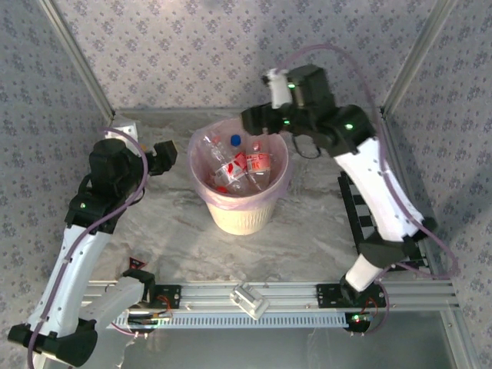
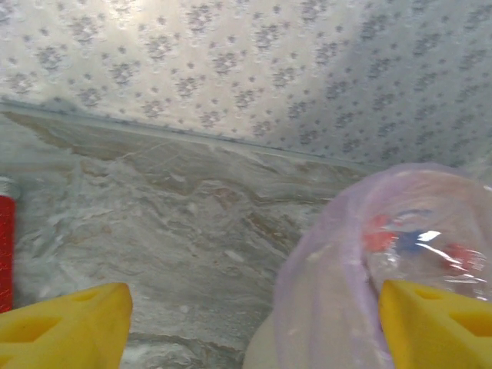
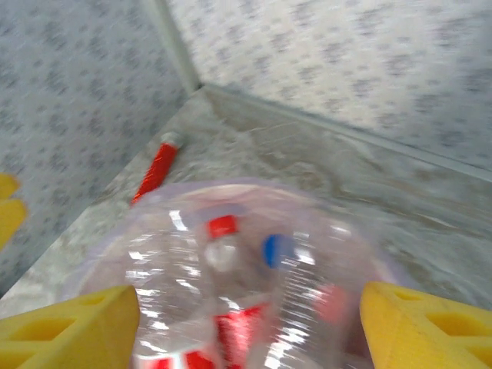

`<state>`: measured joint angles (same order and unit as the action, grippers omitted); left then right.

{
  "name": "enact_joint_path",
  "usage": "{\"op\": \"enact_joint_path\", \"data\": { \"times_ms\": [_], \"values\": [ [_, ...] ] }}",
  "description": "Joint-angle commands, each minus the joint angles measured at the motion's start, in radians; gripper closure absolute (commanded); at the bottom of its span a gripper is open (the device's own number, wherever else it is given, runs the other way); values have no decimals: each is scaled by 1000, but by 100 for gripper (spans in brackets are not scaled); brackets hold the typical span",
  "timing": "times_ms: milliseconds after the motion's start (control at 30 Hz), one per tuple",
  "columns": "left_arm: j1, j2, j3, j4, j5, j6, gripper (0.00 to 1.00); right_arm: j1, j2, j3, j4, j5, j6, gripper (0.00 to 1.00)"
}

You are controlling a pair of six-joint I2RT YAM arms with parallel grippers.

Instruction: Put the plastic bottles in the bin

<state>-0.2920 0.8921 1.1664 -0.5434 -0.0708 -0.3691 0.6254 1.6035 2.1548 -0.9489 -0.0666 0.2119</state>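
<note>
— Right gripper (image 1: pixel 255 120): how does it stand?

— Top view: your right gripper hangs over the far rim of the round cream-white waste bin (image 1: pixel 240 219), which is lined with a translucent pink plastic bag (image 1: pixel 197 175). Right wrist view: its yellow fingers (image 3: pixel 69 327) sit at the two lower corners, spread wide. The gripper (image 3: pixel 246 315) holds nothing, and the bin mouth lies directly beneath it.

— And the left gripper?

— Top view: your left gripper (image 1: pixel 164 154) is to the left of the bin, apart from it and pointing towards it. Left wrist view: the gripper (image 2: pixel 255 311) is likewise wide and empty. The bag-covered side of the bin (image 2: pixel 323 292) rises beside one yellow finger (image 2: pixel 434 327).

— Where are the bottles?

— Top view: small clear plastic bottles (image 1: pixel 240 167) with red labels lie heaped inside the bin. Right wrist view: you see the same heap (image 3: pixel 231 323), with one red cap and one blue cap uppermost. A slim red object (image 3: pixel 156 171) with a pale end lies on the grey marbled tabletop (image 1: pixel 315 231) beyond the bin, at the foot of the patterned wall. It also shows at the edge of the left wrist view (image 2: pixel 6 246), too blurred to name with certainty.
</note>
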Motion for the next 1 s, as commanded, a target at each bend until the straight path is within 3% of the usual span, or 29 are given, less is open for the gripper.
{"op": "enact_joint_path", "data": {
  "times_ms": [0, 67, 200, 600, 800, 967],
  "values": [
    [34, 1, -39, 22, -78, 54, 12, -95, -54, -135, 67, 5, 47, 28],
    [64, -1, -74, 32, -82, 48, 10, -128, -71, -195, 103, -16, 56, 36],
    [115, -23, -155, 62, -113, 23, 7, -100, -21, -195, 98, -55, 45, 48],
    [233, -74, -360, 99, -124, -16, 2, 8, 117, -211, 95, -45, 23, 55],
    [246, -73, -432, 138, -171, 6, 2, 15, 81, -184, 58, 1, 17, 54],
    [250, -73, -505, 207, -199, 52, 0, -20, -25, -186, 64, 56, 5, 33]
  ]
}}
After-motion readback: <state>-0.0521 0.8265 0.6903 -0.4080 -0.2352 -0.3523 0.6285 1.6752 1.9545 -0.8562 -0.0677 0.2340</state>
